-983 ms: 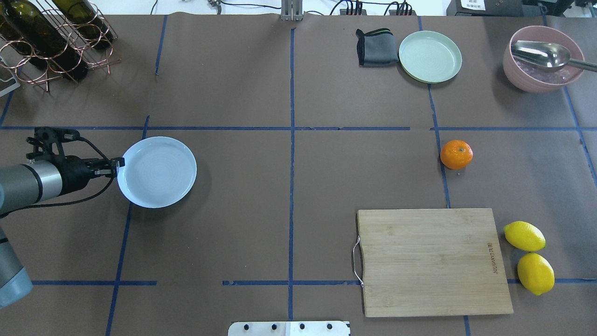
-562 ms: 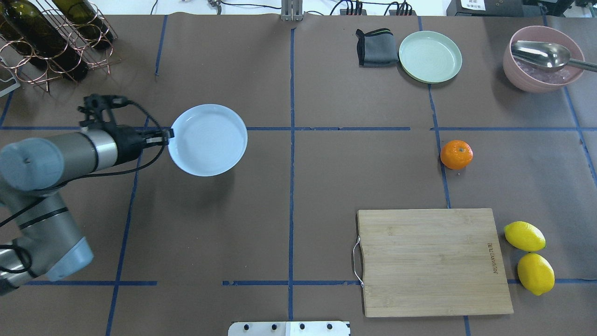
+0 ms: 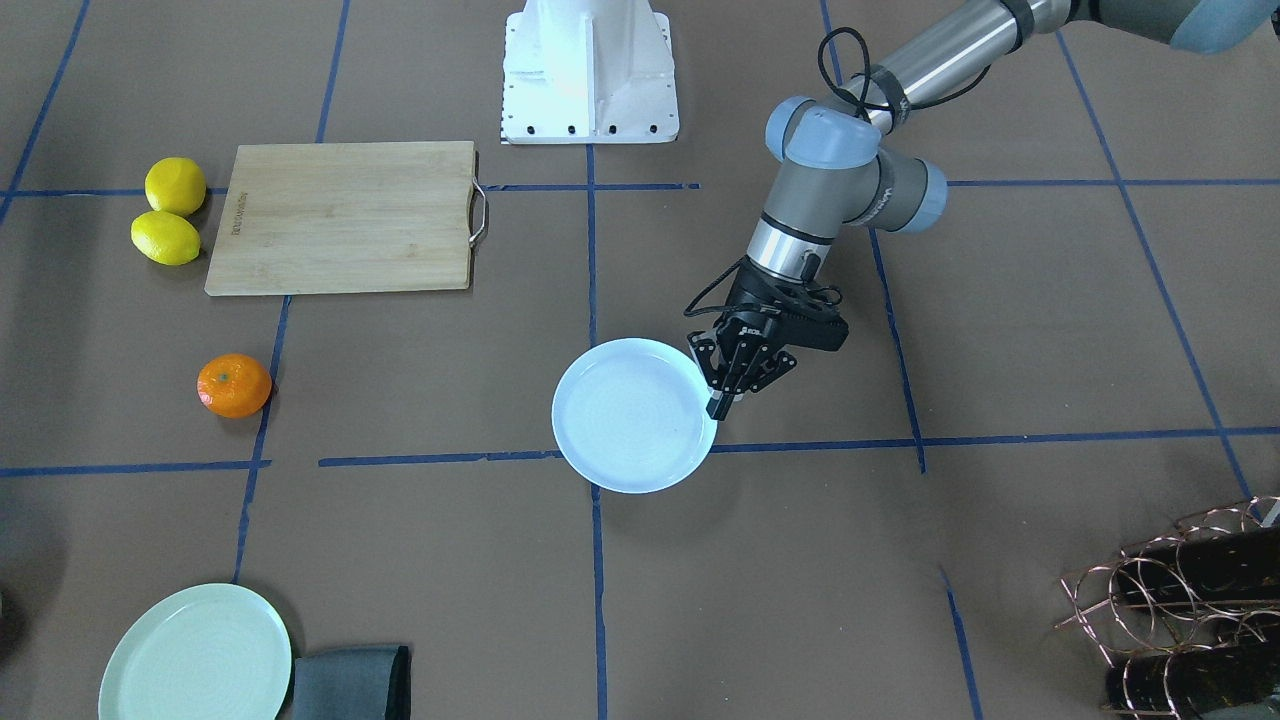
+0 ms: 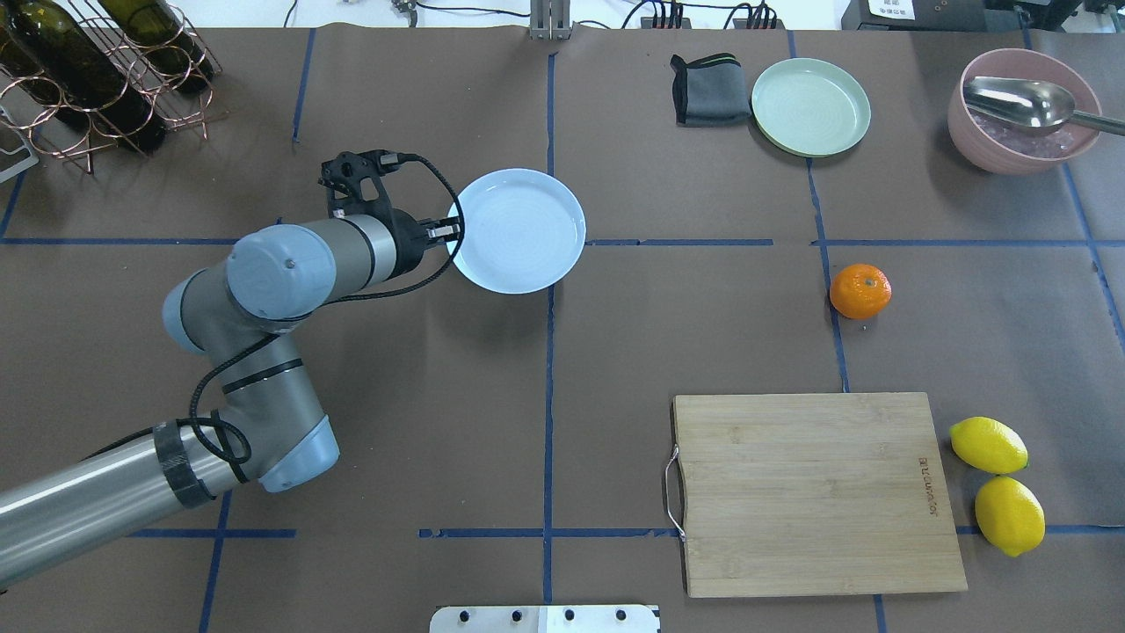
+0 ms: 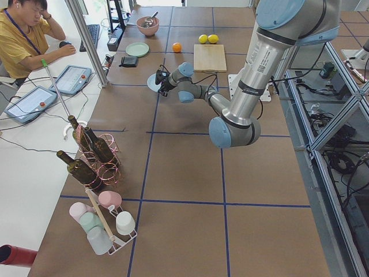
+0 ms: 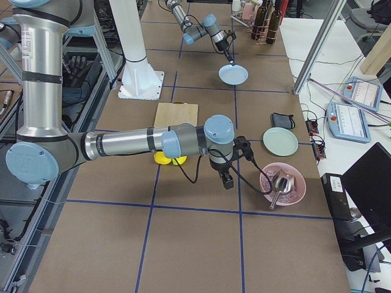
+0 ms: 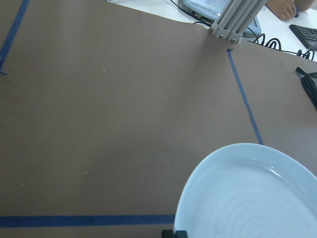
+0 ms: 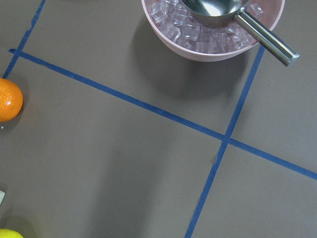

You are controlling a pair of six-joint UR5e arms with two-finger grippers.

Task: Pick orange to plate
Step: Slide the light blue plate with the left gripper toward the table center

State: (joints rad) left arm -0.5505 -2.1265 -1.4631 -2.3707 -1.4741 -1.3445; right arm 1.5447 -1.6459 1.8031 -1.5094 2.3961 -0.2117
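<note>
— So, where is the orange (image 4: 860, 291)?

— It is on the robot's right half of the tabletop (image 4: 395, 396), its edge against a blue tape line, a little beyond the far side of the cutting board (image 4: 813, 492). Nothing touches it.

— And the plate (image 4: 518, 230)?

— Near the middle, over the long centre tape line and well apart from the orange. The left pincer (image 4: 450, 230) is clamped on its rim at the side nearer the robot's left, fingers closed on the raised edge. The left wrist view shows the pale rim just ahead of the fingers. The plate hangs above the paper.

— What about the right pincer (image 6: 227, 181)?

— It shows only in the side view from the robot's right, pointing down above the tabletop near the pink bowl (image 4: 967, 132). From there I cannot tell whether it is open or closed. Its wrist camera has the orange at the left edge and the bowl at the top, with clear cubes and a metal scoop (image 4: 1019, 101) in it.

— Anything else nearby?

— Two lemons (image 4: 988, 445) lie close together by the board's right edge. A mint-green plate (image 4: 810, 106) sits at the far side, with a folded grey cloth (image 4: 710, 90) just beside it.
</note>
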